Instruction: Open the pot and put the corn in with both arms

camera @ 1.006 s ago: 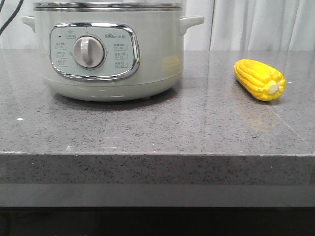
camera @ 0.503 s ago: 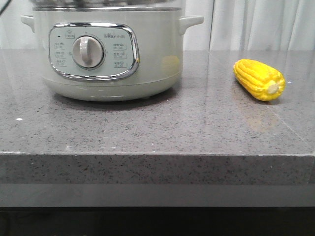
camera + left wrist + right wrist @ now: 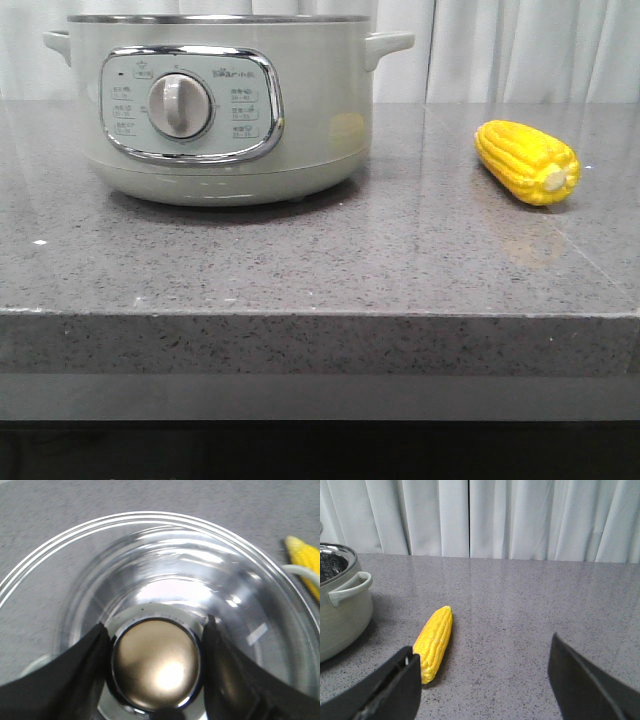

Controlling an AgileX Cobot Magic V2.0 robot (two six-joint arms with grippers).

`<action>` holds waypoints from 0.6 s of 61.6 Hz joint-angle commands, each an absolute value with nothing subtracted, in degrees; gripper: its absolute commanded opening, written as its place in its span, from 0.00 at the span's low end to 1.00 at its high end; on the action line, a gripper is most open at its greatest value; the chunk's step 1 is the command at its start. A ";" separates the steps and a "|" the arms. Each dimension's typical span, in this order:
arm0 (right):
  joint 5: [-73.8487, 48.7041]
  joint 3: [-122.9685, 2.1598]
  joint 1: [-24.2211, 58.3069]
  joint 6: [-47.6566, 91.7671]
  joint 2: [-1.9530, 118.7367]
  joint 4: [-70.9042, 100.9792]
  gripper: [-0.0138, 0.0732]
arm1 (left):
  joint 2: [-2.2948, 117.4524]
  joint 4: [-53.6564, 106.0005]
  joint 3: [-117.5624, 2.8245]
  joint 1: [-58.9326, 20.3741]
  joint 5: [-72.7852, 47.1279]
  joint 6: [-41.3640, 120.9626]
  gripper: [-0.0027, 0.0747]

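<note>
Grey-green pot (image 3: 215,110) stands lidless — yellow corn (image 3: 527,162) lies apart.

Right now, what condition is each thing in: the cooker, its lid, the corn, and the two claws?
pot: upright on the counter, lid off.
glass lid: lifted clear, held by its knob.
corn: lying on its side on the counter, untouched.
left gripper: shut on the lid's knob.
right gripper: open, holding nothing, short of the corn.
</note>
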State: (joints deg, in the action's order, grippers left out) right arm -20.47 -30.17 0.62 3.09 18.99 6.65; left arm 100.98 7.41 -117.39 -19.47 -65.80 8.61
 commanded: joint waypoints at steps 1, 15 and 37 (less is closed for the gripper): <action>-16.11 -31.98 0.20 3.45 19.95 6.67 0.79 | 96.61 7.59 -119.42 -16.11 -61.24 8.36 0.34; -16.11 -31.98 0.20 3.45 19.95 6.67 0.79 | 96.50 7.59 -119.42 -6.08 -63.17 8.36 0.34; -16.11 -31.98 0.20 3.45 19.95 6.67 0.79 | 96.50 7.59 -119.42 5.71 -64.31 8.36 0.34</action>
